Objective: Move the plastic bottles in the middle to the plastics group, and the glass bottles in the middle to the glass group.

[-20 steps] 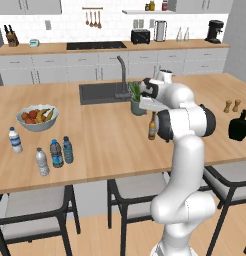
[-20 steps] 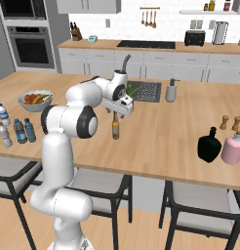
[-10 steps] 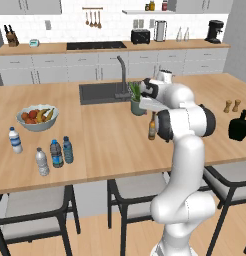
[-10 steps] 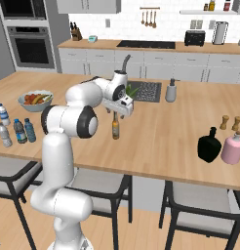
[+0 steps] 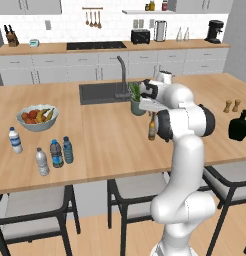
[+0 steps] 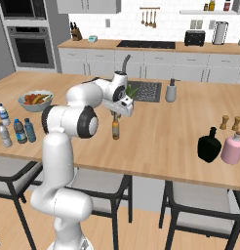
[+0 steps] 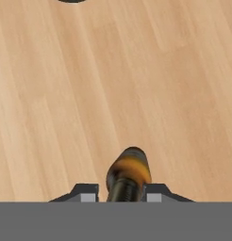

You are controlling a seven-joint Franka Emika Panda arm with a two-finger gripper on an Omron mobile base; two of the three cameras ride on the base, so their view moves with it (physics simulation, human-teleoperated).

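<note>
Grip first — the amber bottle (image 6: 115,129) stands upright mid-bench (image 6: 161,127), and the hand (image 7: 121,190) is down over its neck. The lift should go straight up so the slim bottle does not tip or swing, then carry right to the black bottle (image 6: 209,144), well apart at the bench's far end, and set down beside it, clear of the pink bottle (image 6: 232,148). The hand looks nearly closed, fingers (image 7: 87,190) pressed on either side of the dark neck — a hold, I judge.
</note>
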